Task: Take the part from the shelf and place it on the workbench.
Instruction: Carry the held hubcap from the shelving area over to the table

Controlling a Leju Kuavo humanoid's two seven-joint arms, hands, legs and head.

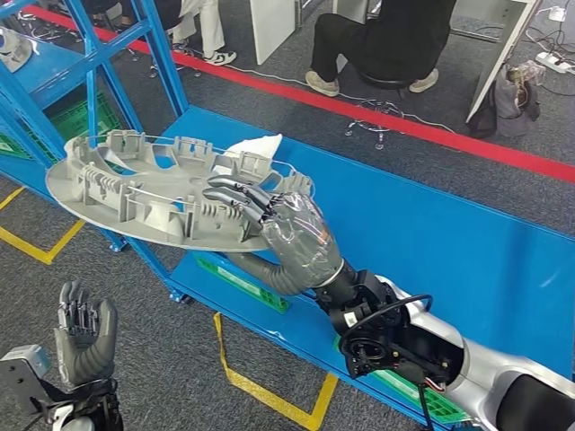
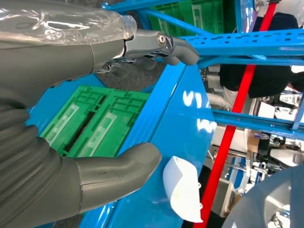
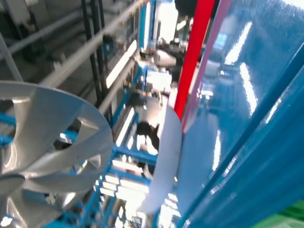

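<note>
The part [image 1: 145,193] is a large round grey plastic cover with ribs and spokes. My right hand [image 1: 298,238] grips its near rim, fingers over the top and thumb beneath, holding it level above the left end of the blue workbench [image 1: 440,224]. The right wrist view has the part's spokes [image 3: 53,137] close up beside the workbench top [image 3: 251,95]. My left hand [image 1: 84,337] hangs low at the front left, holding nothing. In its wrist view the left hand [image 2: 39,66] has thumb and fingers apart, and the part's edge [image 2: 272,199] is in the corner.
A white curved piece [image 1: 254,148] lies on the bench behind the part. The blue shelf frame [image 1: 95,63] stands at the left. Green crates [image 1: 237,278] sit under the bench. People [image 1: 386,40] sit beyond a red floor line; yellow tape marks the floor.
</note>
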